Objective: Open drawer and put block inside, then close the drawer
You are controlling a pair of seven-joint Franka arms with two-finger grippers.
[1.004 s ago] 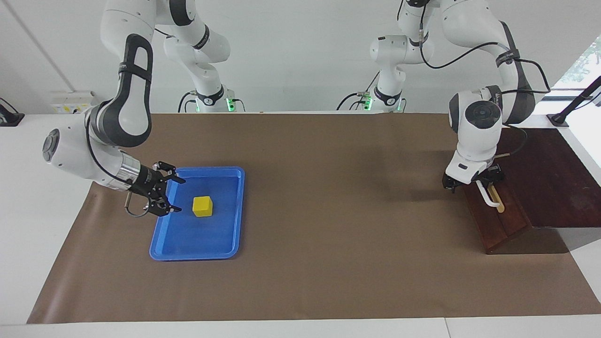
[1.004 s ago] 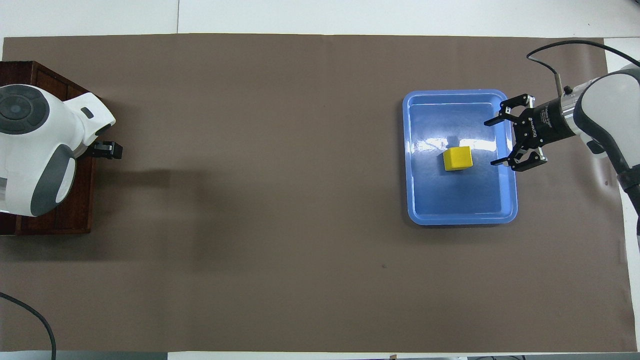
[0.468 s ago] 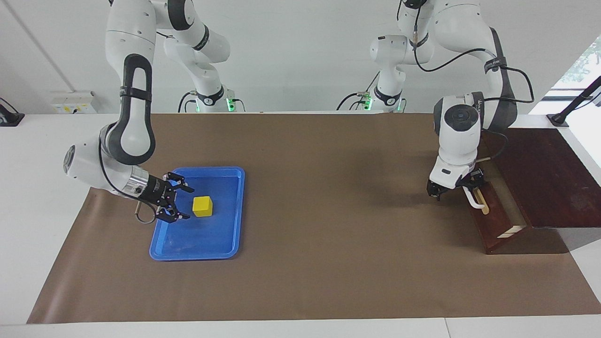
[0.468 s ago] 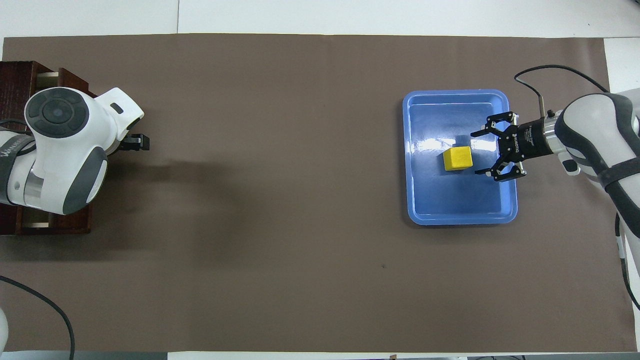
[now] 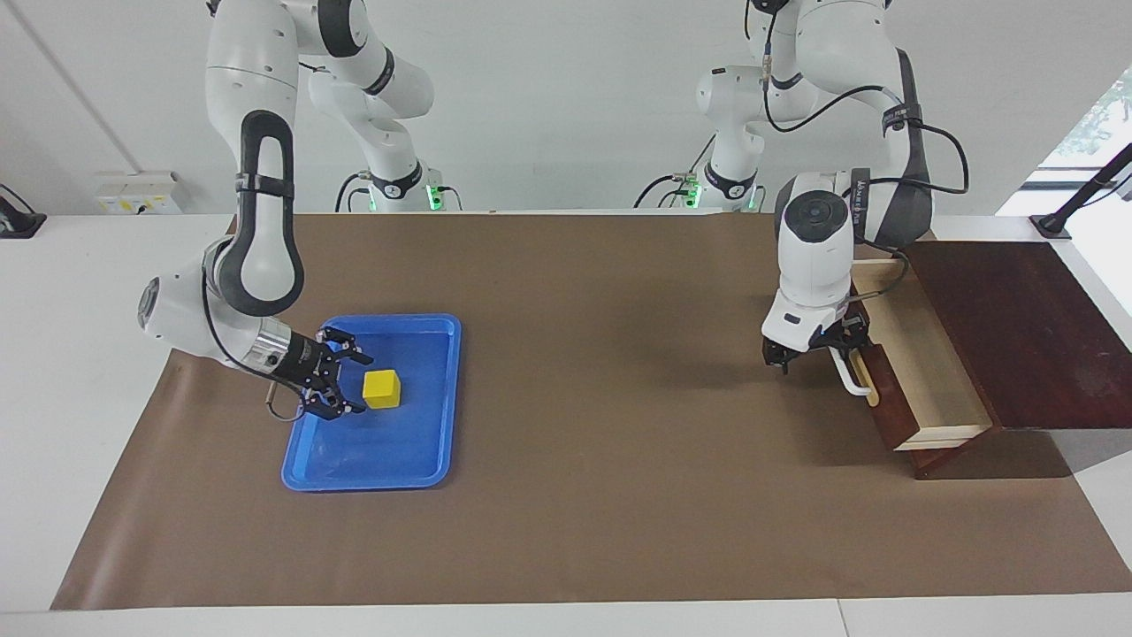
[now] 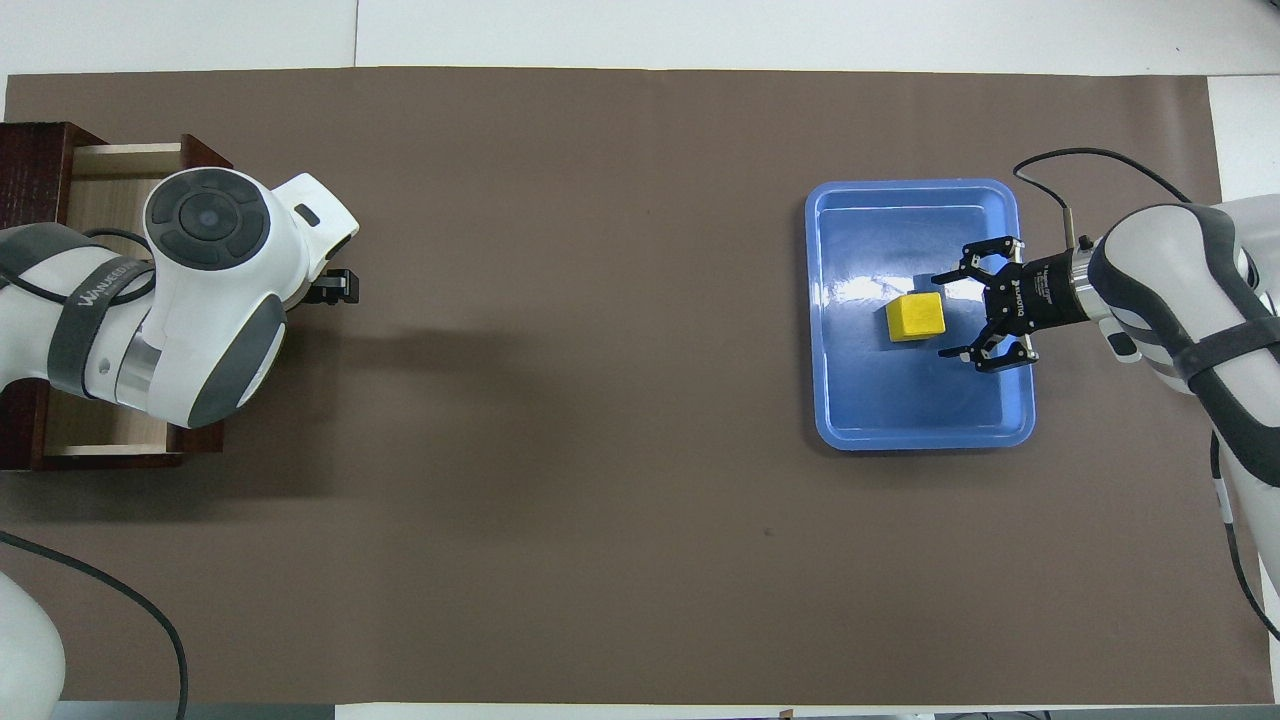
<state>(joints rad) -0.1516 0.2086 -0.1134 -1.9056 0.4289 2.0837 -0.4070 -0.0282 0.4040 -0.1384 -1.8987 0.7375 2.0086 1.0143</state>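
The yellow block (image 5: 382, 389) lies in the blue tray (image 5: 371, 478) toward the right arm's end of the table. My right gripper (image 5: 357, 384) is open, low over the tray, its fingers just beside the block and not touching it. In the overhead view the block (image 6: 915, 317) sits right at the open right gripper (image 6: 944, 316). The drawer (image 5: 920, 372) stands pulled out of its dark cabinet (image 5: 1026, 327), its pale inside showing. My left gripper (image 5: 833, 349) is open at the drawer's white handle (image 5: 852, 380). In the overhead view the left arm hides the handle.
Brown paper (image 5: 601, 495) covers the table between the tray and the drawer. The cabinet stands at the left arm's end of the table. The drawer's inside (image 6: 110, 180) holds nothing that I can see.
My left gripper has pulled the drawer from nearly shut to well out, toward the table's middle. My right gripper has come down and in toward the block, still open.
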